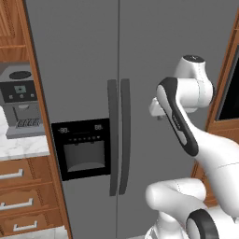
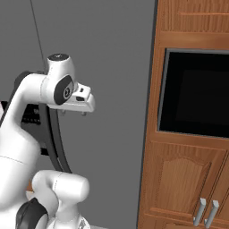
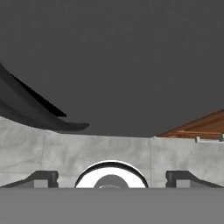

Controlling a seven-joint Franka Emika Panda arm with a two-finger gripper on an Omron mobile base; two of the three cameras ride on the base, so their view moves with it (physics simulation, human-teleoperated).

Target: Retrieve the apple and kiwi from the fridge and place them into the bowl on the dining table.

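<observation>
Filling the middle of the left base view, the fridge (image 1: 84, 60) stands shut: grey doors, two long dark vertical handles (image 1: 118, 135), a black dispenser panel (image 1: 83, 148) lower left. A coffee machine (image 1: 19, 100) sits on the marble counter (image 1: 23, 145) at left, above wooden drawers (image 1: 23, 193). A black wall oven (image 2: 197, 96) sits upper right in wooden cabinetry. The gripper (image 3: 111, 178), near the right door, is spread wide, holding nothing.
</observation>
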